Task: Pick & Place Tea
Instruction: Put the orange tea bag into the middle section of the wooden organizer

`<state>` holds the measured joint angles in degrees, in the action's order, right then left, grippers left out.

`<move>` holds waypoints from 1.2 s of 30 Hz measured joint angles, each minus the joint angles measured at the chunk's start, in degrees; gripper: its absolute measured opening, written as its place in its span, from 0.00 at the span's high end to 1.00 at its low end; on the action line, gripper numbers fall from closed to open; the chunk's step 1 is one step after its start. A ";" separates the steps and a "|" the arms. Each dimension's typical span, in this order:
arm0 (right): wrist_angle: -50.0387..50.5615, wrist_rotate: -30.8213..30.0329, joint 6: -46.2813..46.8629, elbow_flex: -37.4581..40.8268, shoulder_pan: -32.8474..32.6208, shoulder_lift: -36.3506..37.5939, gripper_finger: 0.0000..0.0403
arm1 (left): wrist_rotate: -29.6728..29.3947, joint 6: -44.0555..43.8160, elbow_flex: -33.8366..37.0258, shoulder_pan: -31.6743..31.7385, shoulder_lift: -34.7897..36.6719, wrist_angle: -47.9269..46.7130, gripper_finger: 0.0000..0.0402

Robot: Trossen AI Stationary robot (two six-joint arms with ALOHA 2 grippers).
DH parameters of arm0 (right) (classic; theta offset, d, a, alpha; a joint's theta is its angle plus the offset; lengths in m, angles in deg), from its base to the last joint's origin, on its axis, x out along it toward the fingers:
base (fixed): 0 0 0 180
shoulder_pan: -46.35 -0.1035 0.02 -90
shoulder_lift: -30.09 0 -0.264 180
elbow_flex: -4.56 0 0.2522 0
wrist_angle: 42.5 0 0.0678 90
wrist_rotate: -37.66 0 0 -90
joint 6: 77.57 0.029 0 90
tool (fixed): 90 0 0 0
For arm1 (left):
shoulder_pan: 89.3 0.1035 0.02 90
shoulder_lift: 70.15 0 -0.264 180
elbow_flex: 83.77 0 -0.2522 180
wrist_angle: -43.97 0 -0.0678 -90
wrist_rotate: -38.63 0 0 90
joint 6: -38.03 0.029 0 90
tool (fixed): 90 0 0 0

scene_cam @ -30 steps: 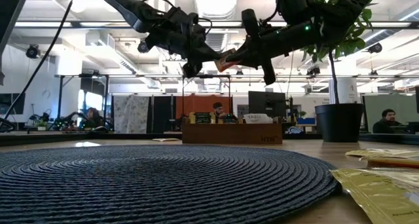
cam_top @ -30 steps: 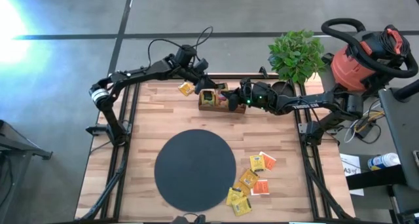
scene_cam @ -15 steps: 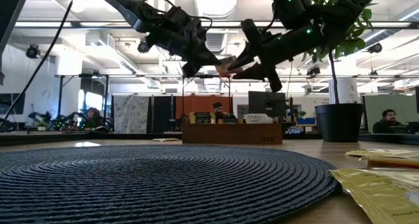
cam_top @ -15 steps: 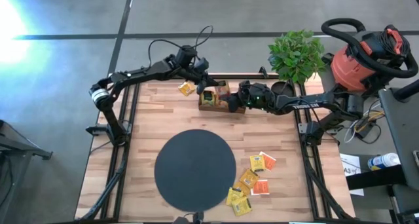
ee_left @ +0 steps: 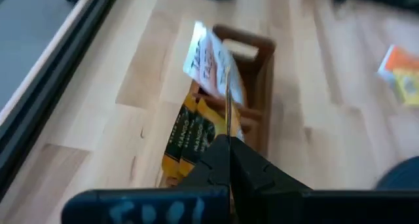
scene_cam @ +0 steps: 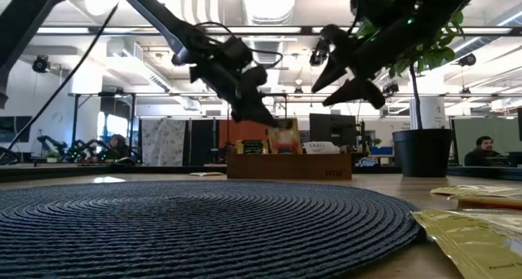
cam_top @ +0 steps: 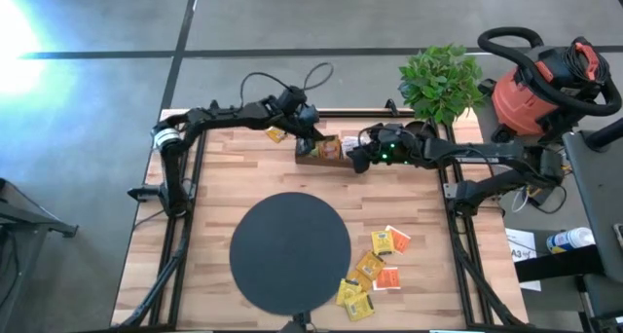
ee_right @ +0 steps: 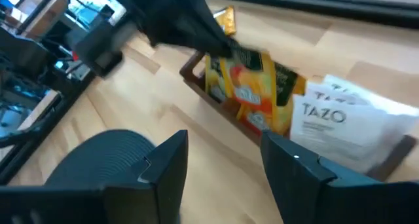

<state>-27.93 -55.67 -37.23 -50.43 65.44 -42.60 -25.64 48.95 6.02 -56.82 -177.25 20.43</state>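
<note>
Left gripper (cam_top: 310, 143) clenched on orange-and-white sachet (ee_left: 211, 60) over wooden tray (cam_top: 304, 158), upper centre | right gripper (cam_top: 357, 156) released, just right of tray

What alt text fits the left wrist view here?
The left gripper, shut on an orange-and-white tea sachet, holds it edge-on above a brown wooden tray with yellow sachets standing inside, on a light wood table.
</note>
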 joint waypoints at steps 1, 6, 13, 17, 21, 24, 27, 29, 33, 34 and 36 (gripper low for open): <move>0.82 -0.39 -0.13 0.00 0.00 0.98 0.54 | -0.88 1.15 -0.24 -0.32 -0.43 -0.17 1.00; 3.12 -4.40 -0.26 0.00 0.02 4.26 0.56 | -3.10 6.47 -1.12 -1.49 -2.01 -0.17 1.00; 3.43 -5.71 -0.28 0.00 0.04 4.40 0.57 | -3.36 8.13 -1.55 -1.82 -4.19 -0.91 1.00; 3.51 -5.71 -0.34 0.00 0.04 4.20 0.57 | -3.47 8.20 -1.53 -1.95 -4.85 -1.19 1.00; 3.54 -5.82 -0.50 0.00 0.07 4.18 0.57 | -4.31 9.42 -1.51 -2.16 -4.85 -1.17 1.00; 3.59 -5.86 -0.52 0.10 0.07 4.18 0.57 | -4.84 10.06 -1.45 -2.22 -4.85 -1.15 0.99; 3.64 -6.04 -0.66 0.18 0.07 4.18 0.57 | -4.87 9.22 -1.38 -2.25 -4.85 -0.86 0.97; 3.65 -6.25 -0.93 0.21 0.07 4.18 0.57 | -4.91 8.17 -1.33 -2.28 -4.87 -0.62 0.93; 3.64 -7.22 -1.15 0.22 0.07 4.16 0.58 | -6.62 7.24 -1.31 -2.59 -4.87 -0.01 0.82; 3.64 -7.27 -1.15 0.22 0.11 4.16 0.57 | -7.27 7.35 -1.31 -2.80 -4.87 0.14 0.79; 3.64 -7.32 -1.23 0.22 0.11 4.16 0.57 | -8.99 7.47 -1.29 -3.20 -4.76 0.12 0.74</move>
<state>-24.30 -62.99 -38.46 -50.21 65.54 -38.44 -34.63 56.42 4.74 -60.02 -182.01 20.54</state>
